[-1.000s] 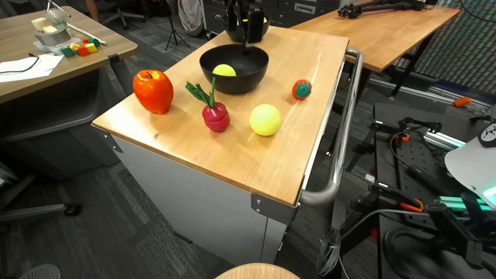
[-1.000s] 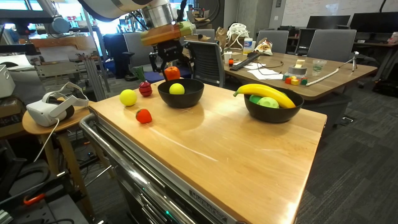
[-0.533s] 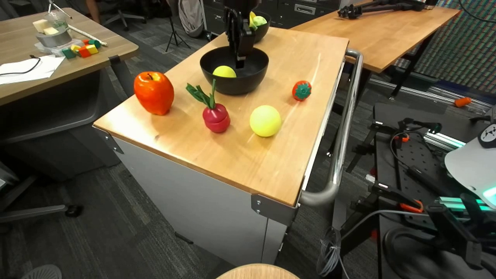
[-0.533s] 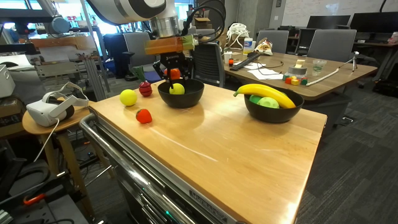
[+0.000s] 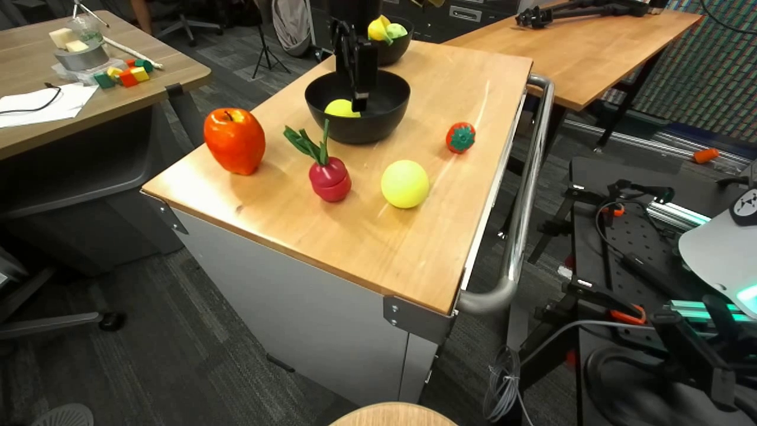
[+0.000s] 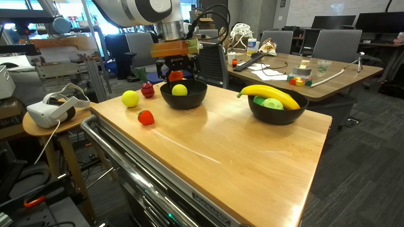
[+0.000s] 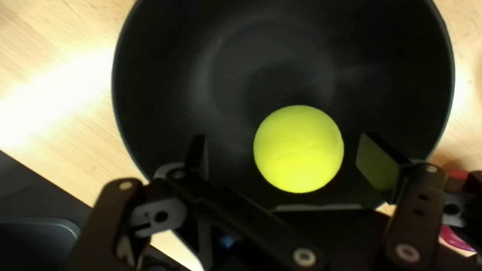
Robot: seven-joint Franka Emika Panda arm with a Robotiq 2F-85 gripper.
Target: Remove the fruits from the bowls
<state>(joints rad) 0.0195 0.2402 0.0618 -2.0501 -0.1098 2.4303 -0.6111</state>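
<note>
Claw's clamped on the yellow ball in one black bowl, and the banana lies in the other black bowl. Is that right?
No, not clamped: the claw is open, and the wrist view shows a gap on each side of the yellow ball. The rest holds: that ball is in one black bowl, and the banana lies in the other black bowl.

Small white letters (image 6: 177, 59) on the gripper (image 6: 182, 84) in an exterior view, and they read ROBOTIQ, just legible! Down to the nameplate (image 6: 210, 208) on the cart (image 6: 208, 135): a capital U leads, the rest too slanted to call. Whiteboard (image 6: 341, 12), faint red scrawl, unreadable from here. Canister (image 6: 251, 47), snack bag (image 6: 268, 48), cup (image 6: 323, 67): all printed, all too blurred.
</note>
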